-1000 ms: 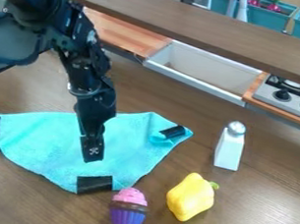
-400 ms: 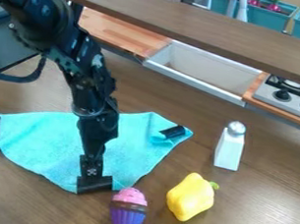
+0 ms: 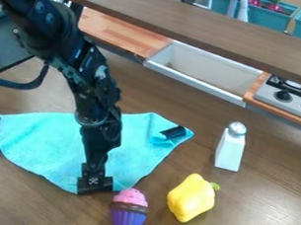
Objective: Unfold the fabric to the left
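Well, fabric (image 3: pixel 38 139): on the surface (image 3: pixel 257 208), small fold at its right corner.
Pincer (image 3: pixel 93 185): down at the fabric's near black patch (image 3: pixel 108 184); wide or narrow can't be told.
Cupcake (image 3: pixel 129 211): just beside that patch.

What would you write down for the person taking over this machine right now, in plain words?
Gripper: at the cloth's near corner, right over the black patch there; whether it has hold of it, I can't tell.
Cloth: turquoise, lying on the table in a rough triangle, its right corner turned over.
Nearby: toy cupcake close to that near corner, then yellow pepper and white shaker to the right.
Done: gripper is in place at the corner.
Left: likely grip, lift and unfold leftward, minding the cupcake.
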Motion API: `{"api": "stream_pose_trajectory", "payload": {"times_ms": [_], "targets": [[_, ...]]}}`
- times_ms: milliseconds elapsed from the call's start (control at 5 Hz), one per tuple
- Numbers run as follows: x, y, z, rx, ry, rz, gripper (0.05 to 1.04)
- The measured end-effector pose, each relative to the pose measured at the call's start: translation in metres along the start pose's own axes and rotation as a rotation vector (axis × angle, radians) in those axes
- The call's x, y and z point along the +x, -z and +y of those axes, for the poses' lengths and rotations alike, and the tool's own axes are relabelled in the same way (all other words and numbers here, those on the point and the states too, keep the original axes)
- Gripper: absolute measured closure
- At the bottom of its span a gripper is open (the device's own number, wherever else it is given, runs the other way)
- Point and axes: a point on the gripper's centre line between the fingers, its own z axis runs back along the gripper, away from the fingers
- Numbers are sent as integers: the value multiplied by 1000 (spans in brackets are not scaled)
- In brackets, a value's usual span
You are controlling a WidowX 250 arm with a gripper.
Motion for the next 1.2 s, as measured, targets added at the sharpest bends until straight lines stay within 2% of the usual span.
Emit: {"api": "stream_pose_trajectory", "payload": {"times_ms": [200,400,600,800,1000,1200], "targets": [[2,0,-2,12,4,2,142],[2,2,-4,23,2,8,390],[0,5,-6,26,5,17,554],[0,6,-7,40,6,16,312],[-1,9,-13,32,16,20,150],[-3,10,-17,25,17,17,244]]}}
